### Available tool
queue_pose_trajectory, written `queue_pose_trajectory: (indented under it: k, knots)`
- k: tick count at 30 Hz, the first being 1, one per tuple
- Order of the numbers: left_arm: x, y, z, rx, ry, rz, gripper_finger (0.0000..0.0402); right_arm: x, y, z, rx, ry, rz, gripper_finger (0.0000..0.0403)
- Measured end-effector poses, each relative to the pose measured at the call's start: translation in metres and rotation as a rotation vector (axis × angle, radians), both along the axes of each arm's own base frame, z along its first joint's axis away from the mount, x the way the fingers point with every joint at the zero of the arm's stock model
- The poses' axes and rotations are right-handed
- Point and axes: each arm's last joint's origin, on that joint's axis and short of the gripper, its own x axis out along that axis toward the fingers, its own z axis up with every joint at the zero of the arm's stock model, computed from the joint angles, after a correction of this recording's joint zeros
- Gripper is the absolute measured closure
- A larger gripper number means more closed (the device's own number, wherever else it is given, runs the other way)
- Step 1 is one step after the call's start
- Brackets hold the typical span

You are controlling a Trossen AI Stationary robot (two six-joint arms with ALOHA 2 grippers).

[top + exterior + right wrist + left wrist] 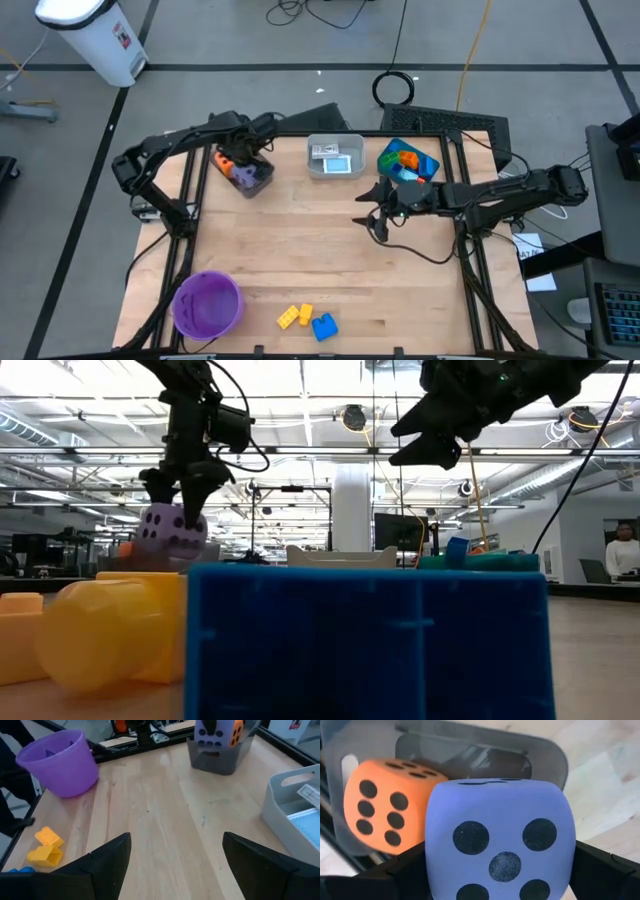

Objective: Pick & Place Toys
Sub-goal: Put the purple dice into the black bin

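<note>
- Purple die [500, 845] fills about a third of the left wrist view, so the grey bin [540, 755] behind it shows only as a curved rim and a shadowed inside wall.
- Dark fingers [395, 875] of the left gripper [243, 160] press on both flanks of the purple die; the grip is closed on it, and the fingertips themselves are cut off by the picture edge.
- Orange die [382, 805] sits at about nine o'clock from the purple one, touching or just beside it, inside the same grey bin at the table's eleven o'clock corner.
- Both dice look soft and matte with rounded corners and black round pips.
- From the low view a blue brick [365, 640] blocks most of the table; its face is glossy plastic with moulded ribs, and yellow bricks [100, 630] lie just beside it.
- On the high view those bricks lie near six o'clock on the table, well apart from either gripper, near the purple bowl [208, 303].
- Right gripper [380, 212] hangs with fingers spread and nothing between them, over bare wood at about two o'clock.
- White bin [335, 157] holds flat cards that are hard to make out; the teal bin [407, 162] holds coloured pieces too small to sort.
</note>
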Motion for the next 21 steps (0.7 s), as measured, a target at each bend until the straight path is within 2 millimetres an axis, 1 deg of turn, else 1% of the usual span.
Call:
queue_pose_trajectory:
  k: [2, 5, 7, 11, 14, 16, 19, 21]
  knots:
    - [0.002, 0.002, 0.000, 0.016, -0.023, -0.003, 0.0019, 0.003, -0.004, 0.004, 0.008, -0.009, -0.005, 0.0099]
    - [0.004, 0.003, -0.002, 0.030, -0.044, -0.023, 0.0008, 0.012, -0.013, 0.014, 0.032, -0.028, -0.002, 0.0102]
    - [0.004, 0.003, -0.006, 0.027, -0.045, -0.027, 0.0013, 0.022, -0.022, 0.021, 0.040, -0.036, 0.000, 0.0110]
    - [0.004, 0.001, -0.017, -0.010, -0.075, -0.039, 0.0037, 0.047, -0.043, 0.030, 0.070, -0.041, 0.024, 0.0133]
    - [0.003, 0.000, -0.025, -0.013, -0.078, -0.047, 0.0040, 0.070, -0.062, 0.029, 0.098, -0.026, 0.046, 0.0151]
    - [0.002, 0.000, -0.030, -0.019, -0.077, -0.057, 0.0034, 0.085, -0.075, 0.027, 0.116, -0.020, 0.053, 0.0162]
    - [0.003, 0.000, -0.032, -0.015, -0.082, -0.112, 0.0021, 0.105, -0.095, 0.024, 0.128, -0.023, 0.037, 0.0177]
    - [0.005, -0.001, -0.032, -0.004, -0.091, -0.167, 0.0021, 0.116, -0.108, 0.022, 0.130, -0.024, 0.016, 0.0186]
